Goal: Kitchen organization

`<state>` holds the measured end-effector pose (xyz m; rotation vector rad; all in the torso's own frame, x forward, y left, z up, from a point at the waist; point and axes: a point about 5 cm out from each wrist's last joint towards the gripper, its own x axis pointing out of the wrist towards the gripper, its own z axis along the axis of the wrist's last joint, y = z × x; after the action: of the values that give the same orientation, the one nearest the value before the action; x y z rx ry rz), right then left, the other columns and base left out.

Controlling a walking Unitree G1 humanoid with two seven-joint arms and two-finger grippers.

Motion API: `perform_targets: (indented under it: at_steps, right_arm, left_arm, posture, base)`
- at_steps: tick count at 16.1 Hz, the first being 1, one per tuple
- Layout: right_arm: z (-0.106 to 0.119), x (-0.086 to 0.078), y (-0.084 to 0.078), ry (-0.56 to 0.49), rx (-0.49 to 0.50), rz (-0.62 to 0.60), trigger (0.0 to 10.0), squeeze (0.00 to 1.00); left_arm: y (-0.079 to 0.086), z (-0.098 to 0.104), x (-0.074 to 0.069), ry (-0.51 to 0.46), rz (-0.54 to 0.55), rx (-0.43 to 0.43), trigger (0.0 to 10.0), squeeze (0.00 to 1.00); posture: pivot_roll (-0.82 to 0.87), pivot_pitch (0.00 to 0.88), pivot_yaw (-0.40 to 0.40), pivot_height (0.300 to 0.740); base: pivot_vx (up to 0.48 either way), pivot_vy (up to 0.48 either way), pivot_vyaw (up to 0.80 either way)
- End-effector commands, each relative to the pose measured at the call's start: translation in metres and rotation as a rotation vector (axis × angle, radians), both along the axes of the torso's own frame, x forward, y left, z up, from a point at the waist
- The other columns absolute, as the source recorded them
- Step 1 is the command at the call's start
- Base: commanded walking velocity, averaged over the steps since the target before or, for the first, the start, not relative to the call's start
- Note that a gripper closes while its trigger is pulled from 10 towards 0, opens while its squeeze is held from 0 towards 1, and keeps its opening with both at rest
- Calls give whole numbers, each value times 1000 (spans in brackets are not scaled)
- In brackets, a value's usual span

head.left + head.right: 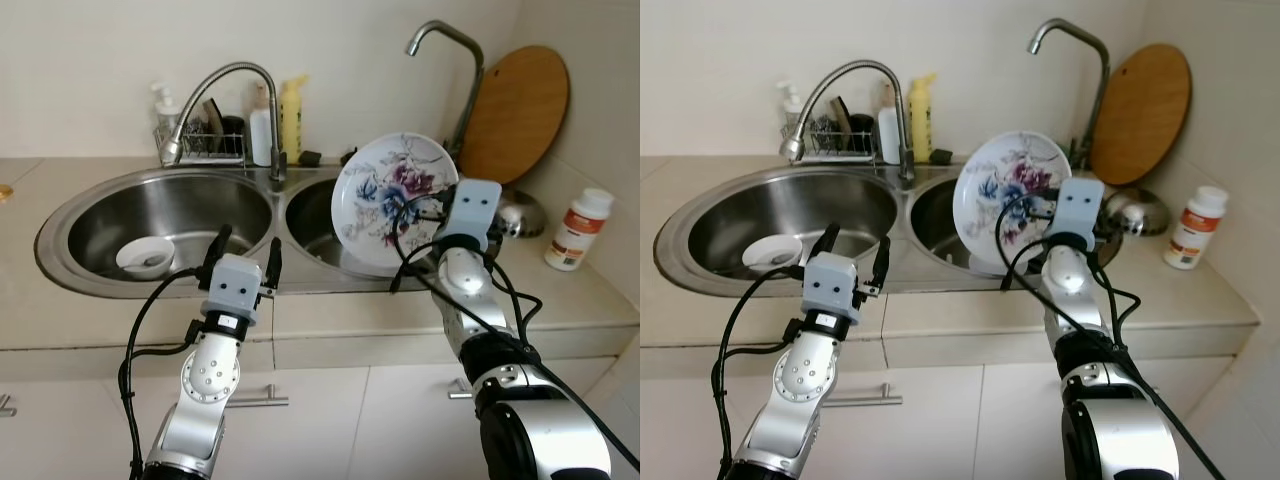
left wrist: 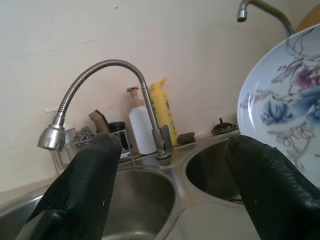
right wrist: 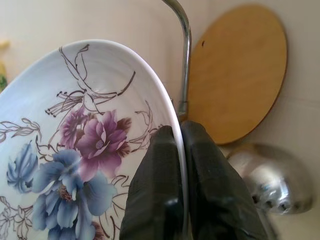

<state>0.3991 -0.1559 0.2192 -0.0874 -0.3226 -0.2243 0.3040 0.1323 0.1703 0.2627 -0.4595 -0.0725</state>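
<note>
A white plate (image 1: 385,200) painted with blue and purple flowers is held upright above the right sink basin (image 1: 312,215). My right gripper (image 3: 180,150) is shut on the plate's rim (image 3: 176,112), one finger on each face. My left gripper (image 1: 246,254) hovers open over the counter's front edge, before the divider between the two basins, with nothing between its fingers (image 2: 82,190). A small white bowl (image 1: 146,256) lies in the left basin (image 1: 190,215).
Two faucets rise behind the sinks, a curved one (image 1: 225,85) and a tall one (image 1: 450,50). A rack with bottles (image 1: 275,120) stands at the back. A round wooden board (image 1: 515,110) leans on the wall, with a steel lid (image 1: 520,215) and a pill bottle (image 1: 578,230) nearby.
</note>
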Motion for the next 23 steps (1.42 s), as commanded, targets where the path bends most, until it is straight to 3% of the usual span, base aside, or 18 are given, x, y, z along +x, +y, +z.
perform_targets:
  at_steps: [1, 4, 10, 11, 12, 13, 16, 18, 19, 21, 23]
  right_arm:
    - [10, 1, 9, -43, -64, 25, 0, 0]
    - [0, 1, 21, -6, -135, 59, 0, 0]
    - [-23, 1, 47, 126, -133, 234, 0, 0]
    - [-25, 0, 51, 132, -147, 250, 1725, 0]
    - [-26, -1, 52, 131, -150, 251, 1725, 0]
    - [-27, -2, 54, 126, -156, 257, 3059, 0]
    - [-29, -3, 62, 123, -207, 294, 4431, 0]
    - [-27, -4, 64, 106, -258, 300, 4392, 0]
    - [-21, -3, 66, 63, -318, 285, 3922, 0]
    - [-15, -3, 64, 28, -345, 256, 3451, 0]
    - [1, -1, 60, -66, -426, 190, 1137, 0]
  left_arm:
    - [-4, 1, -1, -3, -13, 9, 10000, 0]
    - [-5, 1, -1, -3, -16, 9, 10000, 0]
    - [-5, 1, -1, -3, -15, 9, 10000, 0]
    - [-5, 1, -1, -3, -15, 9, 10000, 0]
    - [-5, 1, -1, -4, -15, 8, 10000, 0]
    - [-5, 1, -1, -4, -13, 8, 10000, 0]
    - [-6, 0, -1, -2, -12, 7, 10000, 0]
    - [-6, 0, -1, -2, -11, 8, 10000, 0]
    - [-5, 0, -1, -3, -7, 9, 10000, 0]
    - [-5, 0, -1, -3, -5, 9, 10000, 0]
    - [-4, 0, -1, -4, -2, 10, 10000, 0]
  posture:
    - [38, 0, -29, 736]
    - [38, 0, -29, 736]
    - [35, 0, -30, 736]
    - [36, 0, -32, 736]
    - [36, 0, -32, 736]
    - [36, 0, -32, 736]
    - [40, 0, -36, 736]
    - [41, 0, -37, 736]
    - [42, 0, -37, 736]
    - [45, 0, -39, 736]
    - [48, 0, -39, 736]
  base:
    - [0, 0, 0]
    - [0, 0, 0]
    - [0, 0, 0]
    - [0, 0, 0]
    - [0, 0, 0]
    - [0, 0, 0]
    - [0, 0, 0]
    - [0, 0, 0]
    - [0, 0, 0]
    - [0, 0, 0]
    - [0, 0, 0]
